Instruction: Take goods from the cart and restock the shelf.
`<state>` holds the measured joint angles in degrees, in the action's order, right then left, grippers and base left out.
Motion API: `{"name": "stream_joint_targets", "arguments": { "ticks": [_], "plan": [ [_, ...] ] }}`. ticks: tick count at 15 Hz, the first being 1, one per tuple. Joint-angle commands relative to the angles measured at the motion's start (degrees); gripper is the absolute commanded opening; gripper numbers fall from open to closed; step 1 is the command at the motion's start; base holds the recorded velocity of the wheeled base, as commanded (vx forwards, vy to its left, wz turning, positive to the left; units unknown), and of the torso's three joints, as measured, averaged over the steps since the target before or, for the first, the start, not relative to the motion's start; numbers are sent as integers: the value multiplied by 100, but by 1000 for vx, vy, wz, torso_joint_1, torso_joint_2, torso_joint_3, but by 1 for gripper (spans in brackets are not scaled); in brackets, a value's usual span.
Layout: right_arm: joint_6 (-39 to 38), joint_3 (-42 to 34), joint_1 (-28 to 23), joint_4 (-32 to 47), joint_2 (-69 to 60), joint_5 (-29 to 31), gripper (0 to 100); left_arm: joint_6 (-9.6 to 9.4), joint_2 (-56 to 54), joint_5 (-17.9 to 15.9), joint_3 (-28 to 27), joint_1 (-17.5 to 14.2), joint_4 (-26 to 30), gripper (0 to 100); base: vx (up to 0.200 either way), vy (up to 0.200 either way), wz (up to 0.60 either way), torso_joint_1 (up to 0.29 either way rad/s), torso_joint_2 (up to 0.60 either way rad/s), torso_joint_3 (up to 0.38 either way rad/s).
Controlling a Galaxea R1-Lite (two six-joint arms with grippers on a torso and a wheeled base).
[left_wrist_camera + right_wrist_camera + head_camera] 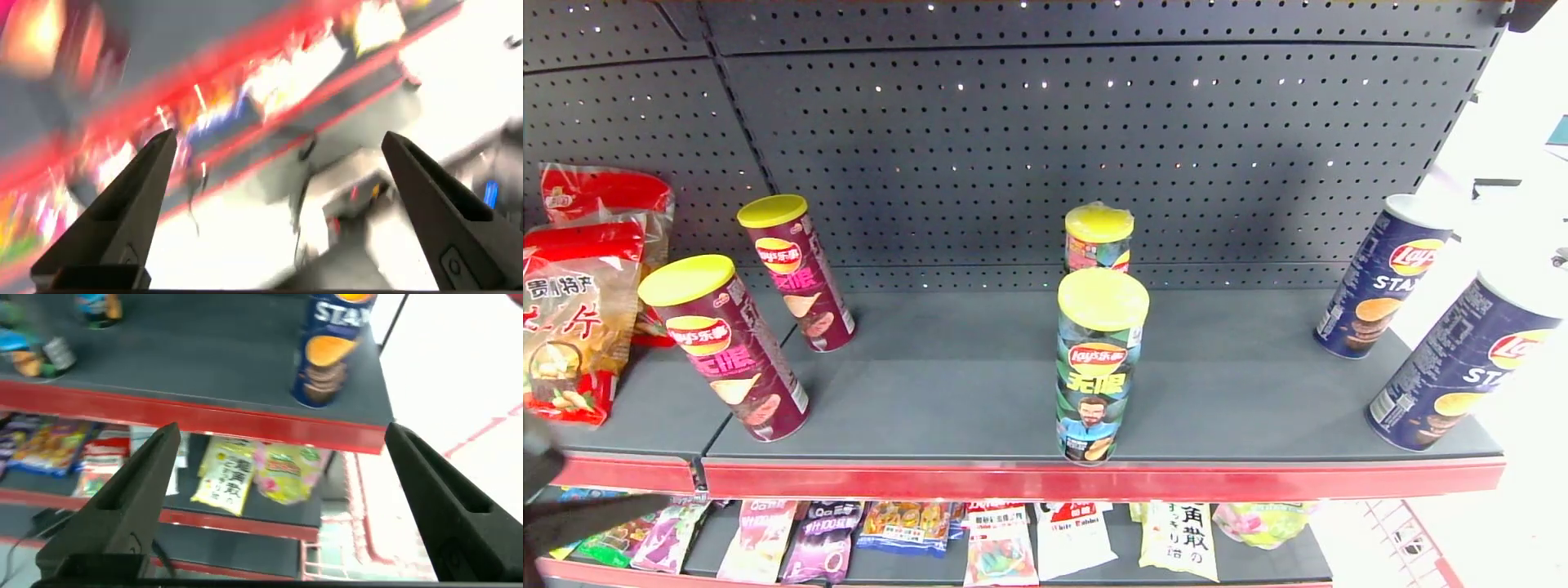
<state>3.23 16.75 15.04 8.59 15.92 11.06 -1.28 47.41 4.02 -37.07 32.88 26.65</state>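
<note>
The left gripper (278, 137) has two matte dark grey jaws, long wedges tapering to narrow tips, with a small round mark near the base. The right gripper (282, 429) looks alike.

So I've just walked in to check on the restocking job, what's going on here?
A two-armed robot is restocking a shelf, and right now it holds nothing: the left gripper and right gripper are both open and empty. Six chip cans stand on the shelf: two maroon cans at the left, two green cans in the middle, two navy cans at the right. The right gripper faces the shelf's right end.
</note>
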Motion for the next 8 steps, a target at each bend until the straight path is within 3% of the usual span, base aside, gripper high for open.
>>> {"name": "stream_joint_targets", "arguments": {
  "ticks": [1, 2, 3, 4, 5, 6, 8],
  "plan": [
    [2, -14, -933, 81, 201, -7, 100, 14, -3423, 529, 33, -818, 2565, 100, 0, 0, 0, 0, 0, 0],
    [2, -67, -1267, 151, 218, -16, 100, 23, -3713, 617, 174, -1143, 2609, 100, 0, 0, 0, 0, 0, 0],
    [2, -67, -1267, 151, 218, -16, 100, 84, -3941, 626, 385, -1715, 2556, 100, 0, 0, 0, 0, 0, 0],
    [11, -260, -1548, 248, 8, -51, 100, 321, -4047, 591, 517, -2224, 2547, 100, 0, 0, 0, 0, 0, 0],
    [37, -383, -1531, 248, -168, -60, 100, 506, -4108, 565, 622, -2488, 2503, 100, 0, 0, 0, 0, 0, 0],
    [204, -708, -1504, 248, -748, -77, 100, 822, -4178, 538, 851, -2620, 2187, 100, 0, 0, 0, 0, 0, 0],
    [283, -954, -1504, 266, -1592, -156, 100, 893, -4178, 362, 1466, -2611, 710, 100, 0, 0, 0, 0, 0, 0]
  ]
}}
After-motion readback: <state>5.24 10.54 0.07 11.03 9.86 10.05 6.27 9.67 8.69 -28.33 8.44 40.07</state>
